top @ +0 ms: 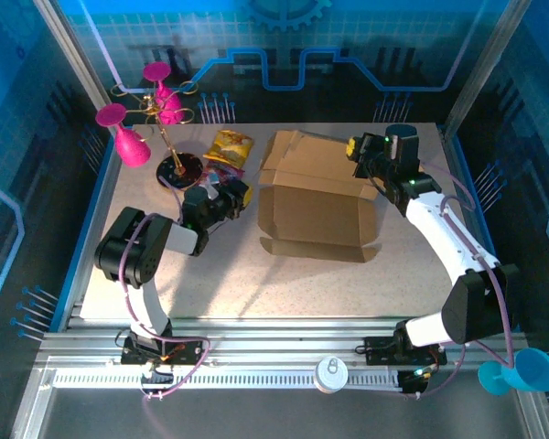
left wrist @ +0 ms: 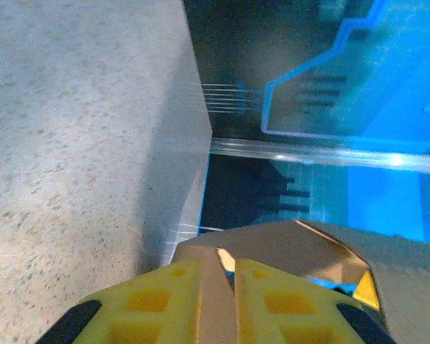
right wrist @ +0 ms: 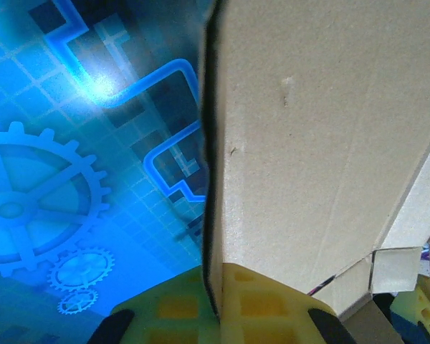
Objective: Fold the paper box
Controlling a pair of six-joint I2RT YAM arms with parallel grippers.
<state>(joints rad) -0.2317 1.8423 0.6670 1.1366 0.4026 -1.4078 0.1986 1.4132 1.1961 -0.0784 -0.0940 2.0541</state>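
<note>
**Near rail to far edge:** A white round cap (top: 331,373) sits on the near rail between my two bases. A teal cup (top: 532,369) sits outside the frame at the near right corner, its inside too dim to read.

Past the rail, the table (top: 256,288) lies bare up to the near flap of the paper box (top: 316,208). The box sits mid-table, partly raised. A wide front panel faces up, a narrow flap lies flat on the near side, and the back panels tilt up on the far side. What it holds I cannot see.

My left gripper (top: 242,195) is at the box's left edge. In the left wrist view its yellow fingers (left wrist: 165,301) are slightly apart at a thin brown flap. My right gripper (top: 356,152) is clamped on the far right panel. In the right wrist view, the panel's edge runs between its fingers (right wrist: 272,308).

Bare table runs from the box's right side to the table edge. A yellow snack packet (top: 231,146) lies just beside the box's far left corner. Farther left, near the table's left edge, a rack (top: 177,167) on a black base carries pink glasses (top: 133,146).
</note>
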